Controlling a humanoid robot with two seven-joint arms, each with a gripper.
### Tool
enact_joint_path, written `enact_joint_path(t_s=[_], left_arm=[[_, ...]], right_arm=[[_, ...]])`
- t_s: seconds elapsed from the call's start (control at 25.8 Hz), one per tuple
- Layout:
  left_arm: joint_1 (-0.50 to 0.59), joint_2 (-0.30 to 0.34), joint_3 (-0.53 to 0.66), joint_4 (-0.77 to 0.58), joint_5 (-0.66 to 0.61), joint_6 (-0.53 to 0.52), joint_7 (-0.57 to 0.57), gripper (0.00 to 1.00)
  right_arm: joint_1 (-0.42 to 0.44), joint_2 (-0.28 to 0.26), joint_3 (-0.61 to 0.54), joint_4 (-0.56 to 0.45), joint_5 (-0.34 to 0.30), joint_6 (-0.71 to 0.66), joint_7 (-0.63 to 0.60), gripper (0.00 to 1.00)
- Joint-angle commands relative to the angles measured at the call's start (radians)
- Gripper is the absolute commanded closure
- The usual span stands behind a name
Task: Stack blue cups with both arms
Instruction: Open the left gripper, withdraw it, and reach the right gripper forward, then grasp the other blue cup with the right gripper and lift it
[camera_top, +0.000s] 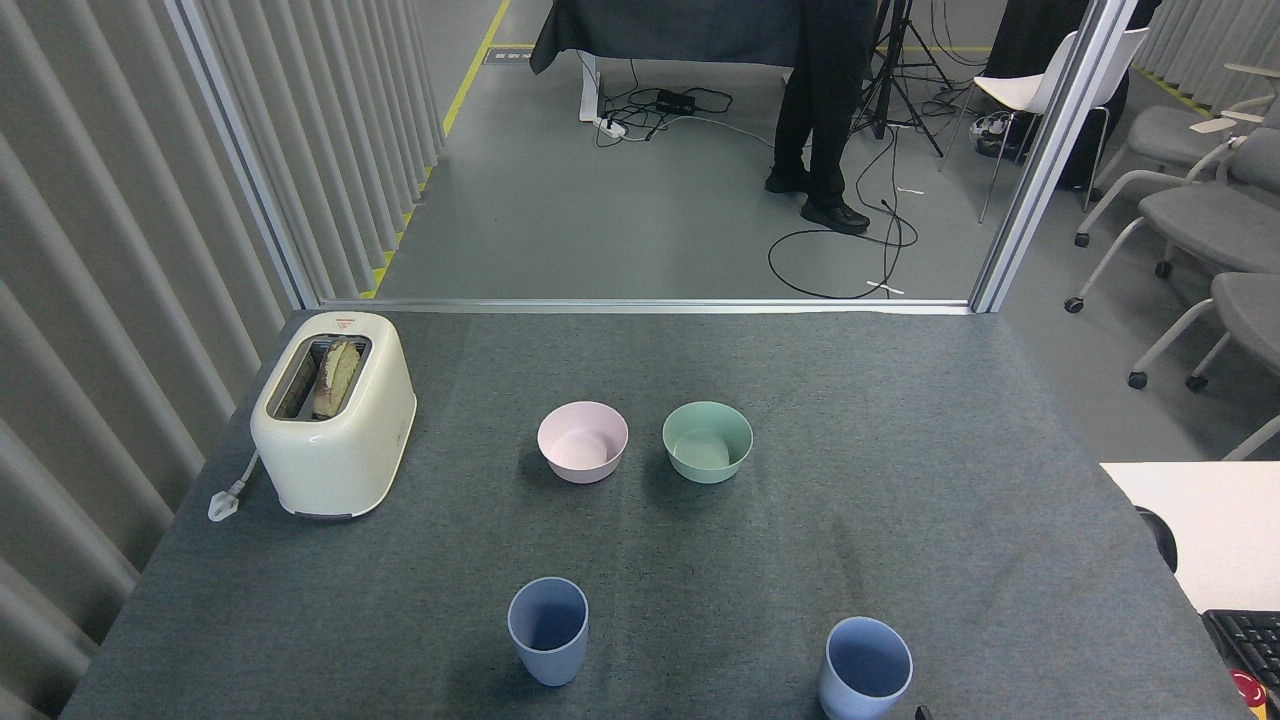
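- While both blue cups wait upright on the table (900, 420), neither of my arms reaches into sight, so I cannot tell whether my fingers are spread or closed; only a tiny dark speck (920, 712) shows at the bottom edge, too small to identify.
- Nothing holds or touches either cup.
- Left blue cup (548, 630) stands near the front edge, left of centre; right blue cup (865, 668) stands well apart to its right, closer to me, its base cut off by the view's edge.
- Behind them sit a pink bowl (583, 442) and a green bowl (707, 441), near each other, not touching.
- At far left stands a cream toaster (333, 414) with a slice of bread (335, 378) in its slot and its plug (226, 500) lying beside it.
- Open cloth lies between the cups; nothing stands between them.
- Cups are matte, smooth and slightly tapered; the table covering is grey, felt-like fabric.
- A person's dark trouser legs (825, 100) stand on the floor beyond the table.
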Motion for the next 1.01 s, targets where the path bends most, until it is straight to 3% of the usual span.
enact_joint_path(t_s=[0.0, 0.7, 0.97], left_arm=[[-0.001, 0.000, 0.000, 0.000, 0.000, -0.001, 0.000, 0.00], [0.004, 0.001, 0.021, 0.000, 0.000, -0.001, 0.000, 0.00], [0.004, 0.001, 0.027, 0.002, 0.000, -0.002, 0.000, 0.00]], right_arm=[[-0.023, 0.000, 0.009, 0.022, 0.000, -0.002, -0.001, 0.00], [-0.061, -0.001, 0.034, 0.053, -0.003, 0.005, -0.002, 0.00], [-0.113, 0.000, 0.037, 0.116, 0.000, 0.006, -0.002, 0.00]])
